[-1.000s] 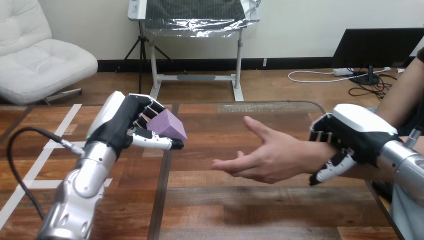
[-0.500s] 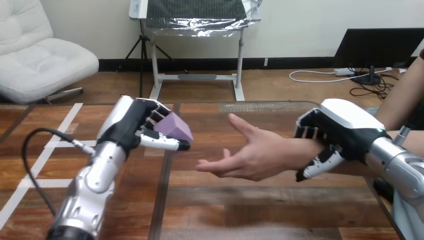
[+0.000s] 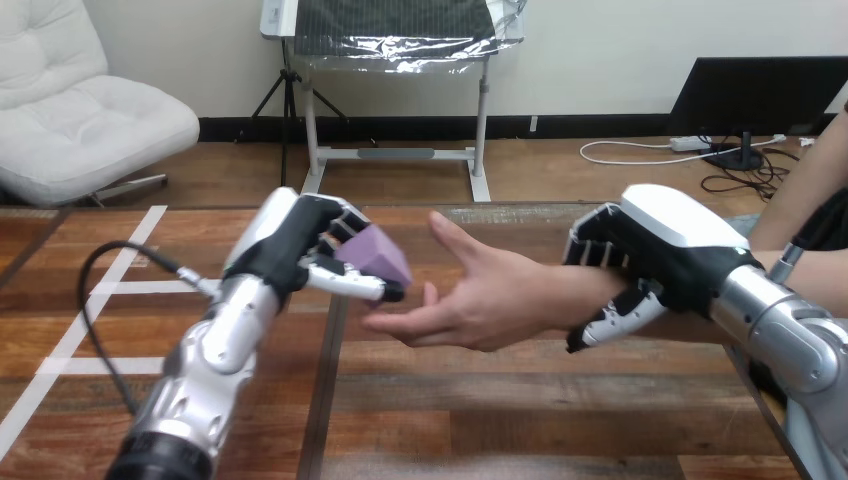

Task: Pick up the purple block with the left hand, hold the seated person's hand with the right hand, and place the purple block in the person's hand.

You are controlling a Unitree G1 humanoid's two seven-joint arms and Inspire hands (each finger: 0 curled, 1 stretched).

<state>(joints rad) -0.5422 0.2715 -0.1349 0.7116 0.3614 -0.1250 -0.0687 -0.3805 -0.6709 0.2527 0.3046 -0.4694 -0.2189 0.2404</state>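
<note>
- Left hand [image 3: 300, 245] is clenched on the purple block [image 3: 375, 258], with fingers behind and over it and the thumb stretched along its lower edge. The block hangs in the air above the counter [image 3: 500, 400].
- The block sits just beside the fingertips and raised thumb of the person's hand [image 3: 470, 300], which is held open on its edge with the palm sideways. It is not yet against the hollow of the palm.
- Right hand [image 3: 650, 255] wraps the person's wrist [image 3: 575, 295], fingers curled over the top and thumb hooked underneath, so it looks like a real clasp and not a mere touch.
- The step in hand, as I judge it, is the delivery: carrying the block the last short way across and placing it against the palm.
- To do it well, move the left hand sideways toward the middle of the palm, past the person's thumb, and only then bring the block against it. Letting go at the fingertips risks the block rolling off onto the counter.
- The robot's thumb lies under the block, so it will probably meet the person's fingers first. Tilting the hand so a flat face of the block meets the palm would help.
- Loosen the fingers only once the block rests against the palm, then draw the hand back the way it came.
- The right hand should stay steady and gentle, giving the palm a fixed height without squeezing.
</note>
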